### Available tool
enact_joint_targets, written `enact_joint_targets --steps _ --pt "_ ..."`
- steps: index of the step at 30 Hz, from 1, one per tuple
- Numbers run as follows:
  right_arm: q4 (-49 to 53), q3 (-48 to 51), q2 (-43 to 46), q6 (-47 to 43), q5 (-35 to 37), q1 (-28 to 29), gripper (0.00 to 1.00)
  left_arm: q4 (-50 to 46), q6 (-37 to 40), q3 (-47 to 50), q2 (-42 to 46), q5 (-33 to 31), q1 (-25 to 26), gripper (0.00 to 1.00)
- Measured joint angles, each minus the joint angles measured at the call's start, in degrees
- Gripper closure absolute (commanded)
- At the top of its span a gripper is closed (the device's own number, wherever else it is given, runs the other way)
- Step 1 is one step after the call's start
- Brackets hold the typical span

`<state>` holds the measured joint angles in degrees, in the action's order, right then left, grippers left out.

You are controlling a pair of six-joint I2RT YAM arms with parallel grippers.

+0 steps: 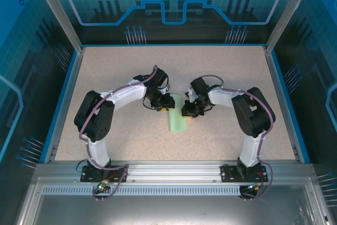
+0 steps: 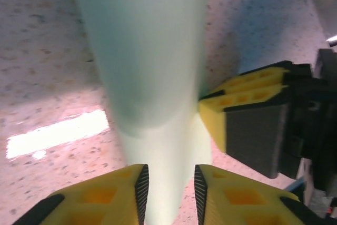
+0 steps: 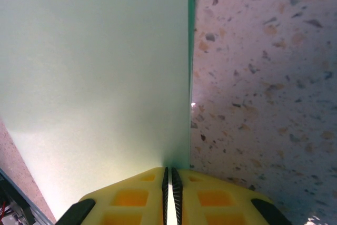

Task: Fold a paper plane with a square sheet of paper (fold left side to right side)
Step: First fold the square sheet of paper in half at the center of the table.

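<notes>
Square sheet of paper (image 1: 177, 118): folded narrow, laid at the centre of the worktop (image 1: 105, 77).
Right tool (image 3: 168, 178): clenched on the sheet's edge.
Left tool (image 2: 170, 183): set astride the sheet; grip cannot be told.

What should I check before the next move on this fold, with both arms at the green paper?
1. Right pincer holding the green paper sheet: ok, its fingers are shut on the sheet's edge.
2. Left pincer grip: cannot tell. Its fingers stand apart with the sheet between them, and contact is unclear.
3. Sheet lying flat on the table: not ok. In the left wrist view it bows up.
4. Pincers apart from each other: ok, though close. The right one sits at the sheet's side edge, clear of the left fingers.
5. Folded edges lined up: cannot tell. In the top view the arms cover parts of the sheet's sides.
</notes>
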<state>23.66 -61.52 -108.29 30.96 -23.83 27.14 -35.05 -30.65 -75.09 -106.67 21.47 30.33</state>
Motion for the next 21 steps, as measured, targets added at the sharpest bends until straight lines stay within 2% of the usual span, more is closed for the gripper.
enact_joint_targets --steps 7,21 --pt "0.6 -0.4 -0.1 -0.2 0.0 0.0 0.85 3.9 -0.5 0.0 -4.5 5.2 1.2 0.73" --pt "2.3 -1.6 -0.8 -1.3 0.7 0.2 0.85 3.8 0.8 2.6 -7.4 1.9 0.0 0.75"
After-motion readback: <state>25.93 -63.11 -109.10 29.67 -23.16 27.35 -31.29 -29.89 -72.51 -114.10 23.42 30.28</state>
